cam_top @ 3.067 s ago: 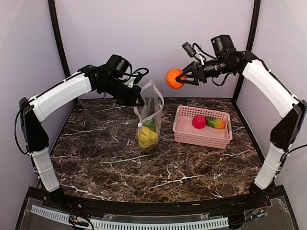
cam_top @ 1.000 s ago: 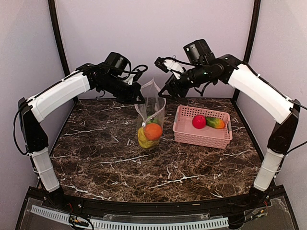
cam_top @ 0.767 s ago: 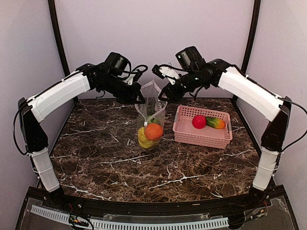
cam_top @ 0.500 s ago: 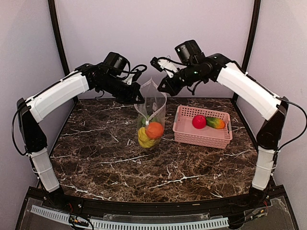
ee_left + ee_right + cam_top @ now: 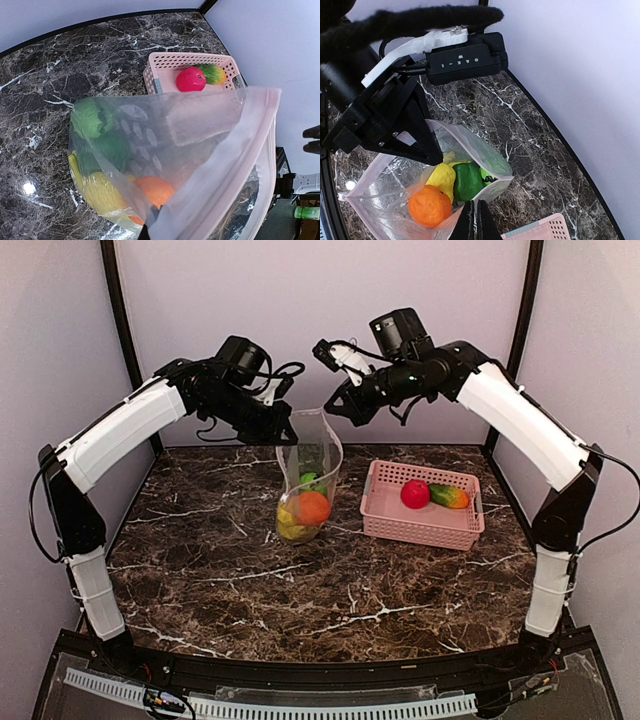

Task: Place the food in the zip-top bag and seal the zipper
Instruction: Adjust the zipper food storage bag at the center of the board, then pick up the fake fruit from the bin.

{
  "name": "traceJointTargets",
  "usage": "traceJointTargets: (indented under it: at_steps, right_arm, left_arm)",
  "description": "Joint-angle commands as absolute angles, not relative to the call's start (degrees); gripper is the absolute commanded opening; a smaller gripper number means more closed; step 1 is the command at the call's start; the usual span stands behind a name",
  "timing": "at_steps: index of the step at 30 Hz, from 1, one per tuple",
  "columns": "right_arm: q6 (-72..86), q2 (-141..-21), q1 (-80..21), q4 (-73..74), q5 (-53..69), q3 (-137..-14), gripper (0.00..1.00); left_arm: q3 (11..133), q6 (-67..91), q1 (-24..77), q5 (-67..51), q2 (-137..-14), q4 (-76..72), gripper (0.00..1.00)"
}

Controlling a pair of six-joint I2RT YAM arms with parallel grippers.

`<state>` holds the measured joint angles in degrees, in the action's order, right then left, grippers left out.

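The clear zip-top bag [image 5: 306, 465] hangs over the table with its mouth spread wide between both grippers. My left gripper [image 5: 284, 428] is shut on its left rim, and my right gripper [image 5: 333, 412] is nearly shut beside the right rim. In the right wrist view my right gripper [image 5: 474, 220] is in front of the near edge of the bag. Inside lie an orange [image 5: 429, 206], a yellow lemon [image 5: 442, 177] and green pieces [image 5: 467, 180]. The whitish-pink zipper [image 5: 235, 160] runs along the mouth. A red round fruit [image 5: 415, 493] and a green-orange piece [image 5: 449, 496] lie in the basket.
A pink slotted basket [image 5: 470, 525] stands on the dark marble table to the right of the bag. Walls close in at the back and on both sides.
The orange has gone from my right gripper into the bag. My right gripper then moved left and shut beside the bag's right rim. The bag now hangs slightly higher with a wider mouth.
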<state>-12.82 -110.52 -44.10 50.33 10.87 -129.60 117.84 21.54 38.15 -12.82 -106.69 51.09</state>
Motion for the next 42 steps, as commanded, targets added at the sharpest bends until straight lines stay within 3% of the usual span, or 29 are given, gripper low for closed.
traceJointTargets:
  at_steps: [1, 4, 7, 12, 15, 18, 29, 32, 42]
  right_arm:
    - [-13.8, -109.8, -44.5, 50.3, 9.9, -128.8, 0.05]
    - [-15.0, -107.2, -44.1, 48.9, 7.3, -127.4, 0.08]
    - [-16.2, -104.9, -42.9, 47.8, 5.1, -124.9, 0.15]
    - [-15.5, -103.1, -37.6, 47.0, 7.1, -119.8, 0.26]
    - [-15.8, -102.5, -34.6, 46.9, 9.2, -117.7, 0.38]
    - [-17.6, -101.9, -33.2, 46.8, 9.1, -115.7, 0.56]
    - [-21.3, -96.6, -28.9, 44.6, 13.1, -103.8, 0.84]
    - [-20.9, -95.1, -27.9, 42.9, 11.5, -101.0, 0.98]
    - [-21.4, -92.7, -20.3, 38.6, 14.1, -90.4, 0.99]
  left_arm:
    - [116.7, 20.6, 38.5, -12.3, -103.7, 51.7, 0.01]
    - [119.9, 19.1, 38.5, -12.5, -102.8, 53.7, 0.01]
    - [125.4, 16.0, 38.3, -4.3, -100.8, 57.5, 0.01]
    - [122.0, 14.4, 37.8, -3.4, -100.6, 59.5, 0.01]
    - [112.7, 16.1, 37.8, -10.2, -101.8, 55.8, 0.01]
    - [109.8, 17.5, 37.9, -13.2, -102.5, 53.6, 0.01]
    - [113.8, 14.6, 37.8, -9.1, -101.4, 54.8, 0.01]
    - [112.2, 14.7, 37.8, -9.4, -101.2, 54.2, 0.01]
    - [110.2, 10.8, 37.7, -9.7, -100.3, 49.6, 0.01]
